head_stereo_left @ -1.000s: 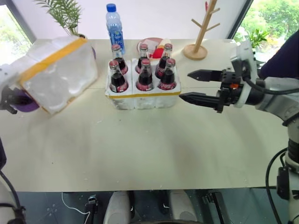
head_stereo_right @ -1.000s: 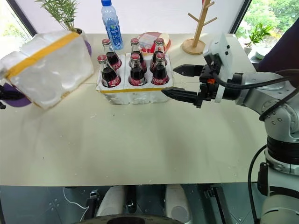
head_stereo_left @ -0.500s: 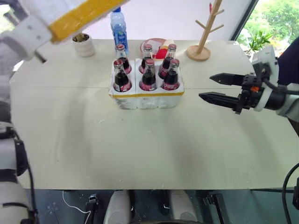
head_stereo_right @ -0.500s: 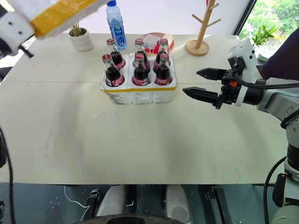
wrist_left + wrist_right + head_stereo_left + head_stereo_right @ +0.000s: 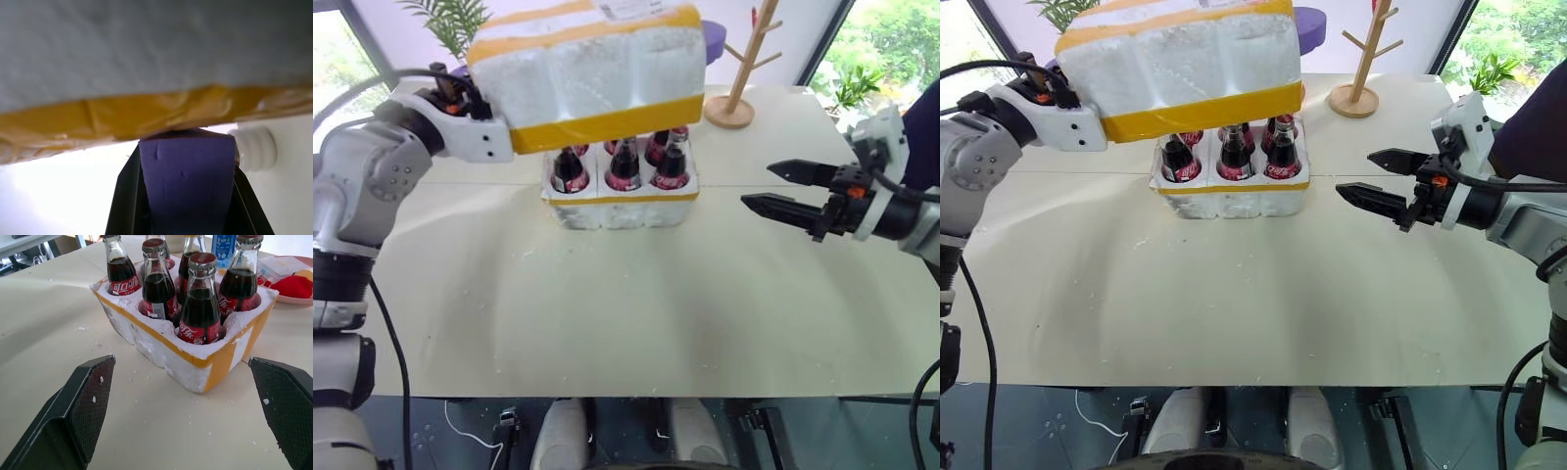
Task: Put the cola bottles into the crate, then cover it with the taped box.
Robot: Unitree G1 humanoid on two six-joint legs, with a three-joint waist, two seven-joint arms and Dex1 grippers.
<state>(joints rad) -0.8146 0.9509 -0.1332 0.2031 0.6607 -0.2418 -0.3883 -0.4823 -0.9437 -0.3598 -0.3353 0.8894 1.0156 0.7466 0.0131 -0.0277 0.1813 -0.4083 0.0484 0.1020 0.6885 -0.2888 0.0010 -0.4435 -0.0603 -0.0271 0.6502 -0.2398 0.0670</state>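
Six cola bottles seated in crate; taped box directly above, apparently clamped by left gripper; right gripper beside crate, spread, empty.

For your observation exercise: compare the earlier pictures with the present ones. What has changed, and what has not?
The left pincer swung the taped box from the table's left side up over the cola bottles. The right pincer drew back rightward, jaws open. The bottles stayed seated in the crate.
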